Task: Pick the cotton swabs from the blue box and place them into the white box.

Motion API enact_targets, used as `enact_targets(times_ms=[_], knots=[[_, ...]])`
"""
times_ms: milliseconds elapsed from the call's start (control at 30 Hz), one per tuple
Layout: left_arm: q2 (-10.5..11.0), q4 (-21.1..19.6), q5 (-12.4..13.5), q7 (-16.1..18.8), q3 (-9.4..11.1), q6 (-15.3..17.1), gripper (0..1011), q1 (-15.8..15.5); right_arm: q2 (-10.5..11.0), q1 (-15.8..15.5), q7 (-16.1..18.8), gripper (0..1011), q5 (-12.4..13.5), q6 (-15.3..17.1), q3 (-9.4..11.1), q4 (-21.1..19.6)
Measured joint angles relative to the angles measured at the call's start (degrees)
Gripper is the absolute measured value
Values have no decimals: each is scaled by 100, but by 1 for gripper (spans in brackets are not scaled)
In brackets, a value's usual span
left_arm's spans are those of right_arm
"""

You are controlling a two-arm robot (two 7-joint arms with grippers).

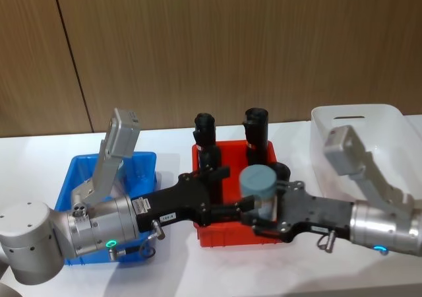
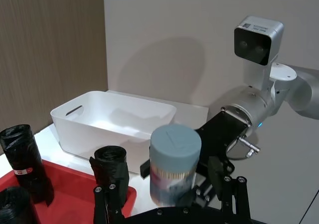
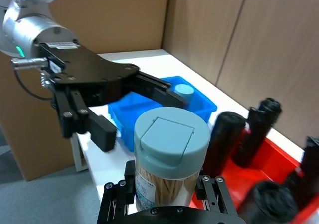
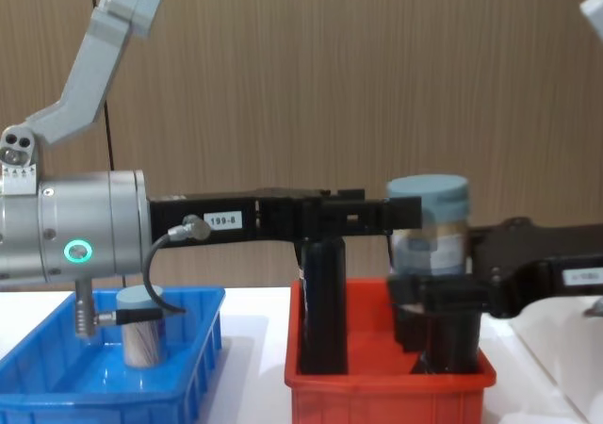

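A cotton swab tub (image 1: 257, 181) (image 4: 429, 217) with a pale blue lid hangs upright above the red bin. My right gripper (image 1: 264, 206) (image 3: 167, 200) is shut on its lower body. My left gripper (image 1: 237, 190) reaches in from the other side, open, with its fingers (image 3: 102, 132) spread beside the tub and apart from it. A second tub (image 4: 141, 325) (image 3: 184, 90) stands in the blue box (image 1: 142, 168) (image 4: 57, 391) at the left. The white box (image 1: 395, 122) (image 2: 99, 134) sits at the right with nothing showing inside.
The red bin (image 1: 231, 234) (image 4: 377, 396) lies between the two boxes and holds tall black rolls (image 1: 204, 129) (image 4: 323, 292). A wooden wall stands behind the white table.
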Motion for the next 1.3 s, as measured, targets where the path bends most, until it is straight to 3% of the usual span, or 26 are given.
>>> enact_targets(times_ms=[633,1100,1300], knots=[[0,0,-1,5,-1,-3,1004,0,632,-364,-949,647,526,-80,484,-145],[0,0,-1,9,-1,-2,1004,0,711,-261,-1762,646,645,-65,660,256],[0,0,-1,9,-1,-2,1004,0,626,-35,-2185,646,655,-57,698,679]])
